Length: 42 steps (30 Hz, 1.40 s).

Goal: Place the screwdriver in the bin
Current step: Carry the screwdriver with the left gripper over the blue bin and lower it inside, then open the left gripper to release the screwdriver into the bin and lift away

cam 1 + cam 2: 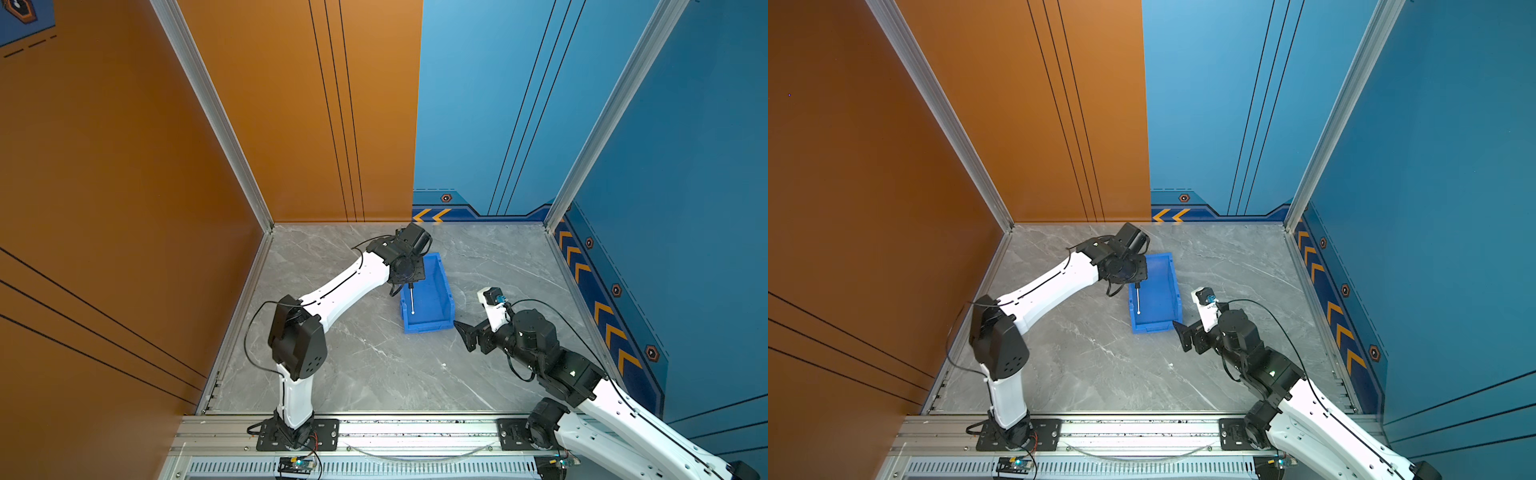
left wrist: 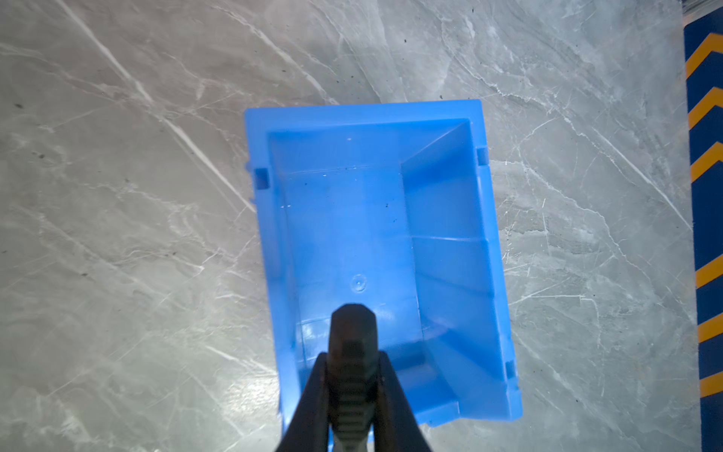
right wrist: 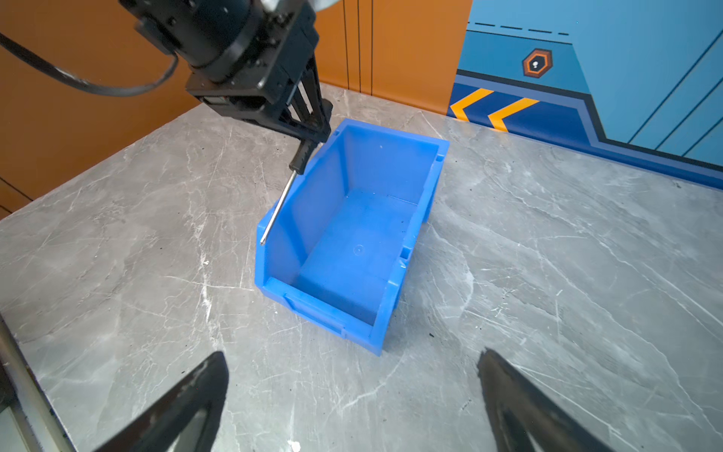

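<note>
Left tool (image 3: 313, 134) clamps a slim black-handled screwdriver (image 3: 299, 158), its handle half hidden and its silver shaft tilted downward below it over the bright blue plastic bin (image 3: 391, 156). Right tool (image 3: 352, 354) gapes wide, cropped.

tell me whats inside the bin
Nothing lies on the bin floor that shows. The screwdriver is held over it by the left gripper. The near wall covers a strip.
</note>
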### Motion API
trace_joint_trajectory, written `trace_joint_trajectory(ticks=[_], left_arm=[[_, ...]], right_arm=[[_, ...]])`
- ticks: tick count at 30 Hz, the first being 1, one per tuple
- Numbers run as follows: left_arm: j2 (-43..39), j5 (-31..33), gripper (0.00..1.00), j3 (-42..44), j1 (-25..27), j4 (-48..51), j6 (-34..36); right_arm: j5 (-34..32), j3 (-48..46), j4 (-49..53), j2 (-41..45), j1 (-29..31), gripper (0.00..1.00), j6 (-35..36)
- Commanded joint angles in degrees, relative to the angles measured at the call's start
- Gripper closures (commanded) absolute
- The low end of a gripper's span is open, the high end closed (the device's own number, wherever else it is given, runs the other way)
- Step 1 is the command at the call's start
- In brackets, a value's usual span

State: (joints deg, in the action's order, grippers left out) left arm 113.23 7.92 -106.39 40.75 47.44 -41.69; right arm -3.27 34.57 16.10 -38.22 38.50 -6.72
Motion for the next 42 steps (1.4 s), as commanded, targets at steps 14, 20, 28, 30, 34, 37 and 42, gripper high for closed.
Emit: trace_joint_trajectory(ticks=[14, 20, 28, 30, 34, 37, 42], left_arm=[[17.86, 3.27, 1.00, -12.43, 1.74, 2.14, -6.32], [21.05, 4.52, 1.00, -12.62, 1.52, 2.14, -7.24], [24.34, 4.68, 1.00, -12.60, 0.88, 2.08, -7.69], [24.82, 4.73, 1.00, -12.79, 0.82, 2.07, -7.61], [25.59, 4.65, 1.00, -12.80, 0.73, 2.13, -7.35], [25.94, 4.80, 0.96, -12.58, 0.69, 2.09, -7.18], [26.33, 5.06, 0.86, -11.93, 0.73, 2.13, -6.99]], right_arm=[[1.62, 1.16, 2.83, 1.12, -6.81, 0.00, -1.24], [3.42, 1.20, 3.04, 0.93, -8.68, 0.00, -0.87], [4.15, 1.47, 4.01, 2.14, -10.35, 0.00, -0.72], [4.15, 1.47, 4.47, 2.57, -10.57, 0.00, -0.61], [4.06, 1.29, 5.42, 3.57, -11.04, 0.00, -0.66], [3.81, 1.12, 5.70, 4.28, -11.17, 0.00, -0.74], [3.75, 1.11, 5.79, 4.71, -11.36, 0.00, -0.91]])
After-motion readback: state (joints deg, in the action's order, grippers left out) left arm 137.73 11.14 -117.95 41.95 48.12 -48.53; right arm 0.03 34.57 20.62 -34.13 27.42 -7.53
